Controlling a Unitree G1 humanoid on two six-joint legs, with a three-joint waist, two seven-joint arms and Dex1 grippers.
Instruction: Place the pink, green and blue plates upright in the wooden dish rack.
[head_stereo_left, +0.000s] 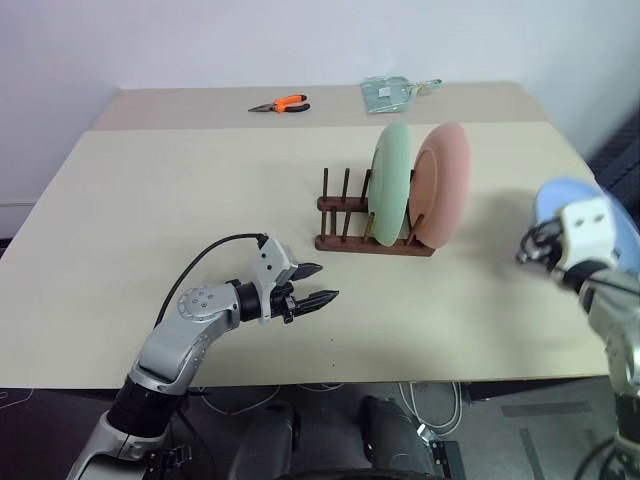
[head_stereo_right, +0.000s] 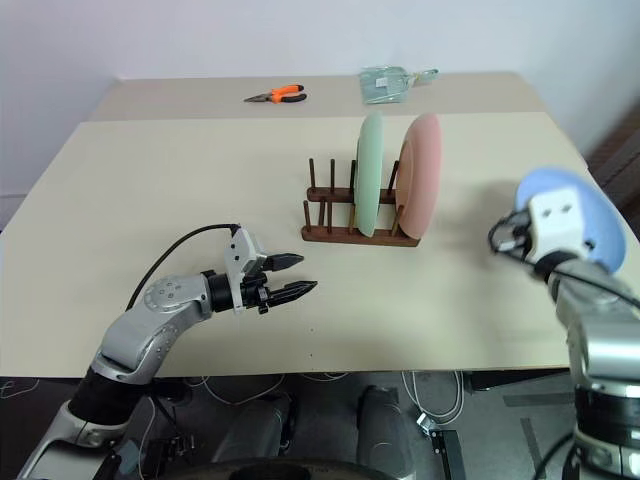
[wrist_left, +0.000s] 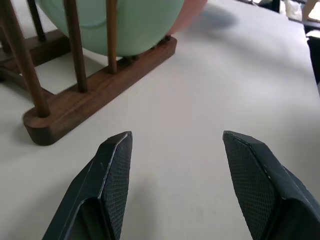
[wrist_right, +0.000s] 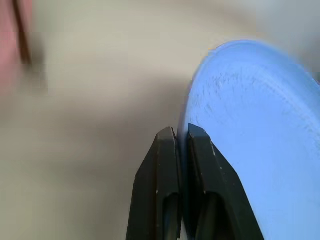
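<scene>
**A:** ok what's the setup? what's on the table?

**B:** Big beige table (head_stereo_left: 200, 200) against a white wall (head_stereo_left: 200, 40), with a second tabletop butted up behind it. Back there sit orange-handled pliers (head_stereo_left: 281, 104) and a clear plastic packet (head_stereo_left: 390, 93). Cables on the floor under the near edge.

**A:** and the rack?

**B:** The wooden dish rack (head_stereo_left: 372, 222) is right of the table's center. The green plate (head_stereo_left: 391, 182) and pink plate (head_stereo_left: 443, 184) both stand upright in it, side by side at its right end; the left pegs are bare.

**A:** blue one?

**B:** The blue plate (wrist_right: 260, 150) is at the table's right edge, well apart from the rack. The right gripper (wrist_right: 182, 137) has its fingers pinched together on the plate's rim.

**A:** other arm?

**B:** The left gripper (head_stereo_left: 312, 285) is low over the table in front of the rack, fingers apart, nothing between them.
</scene>
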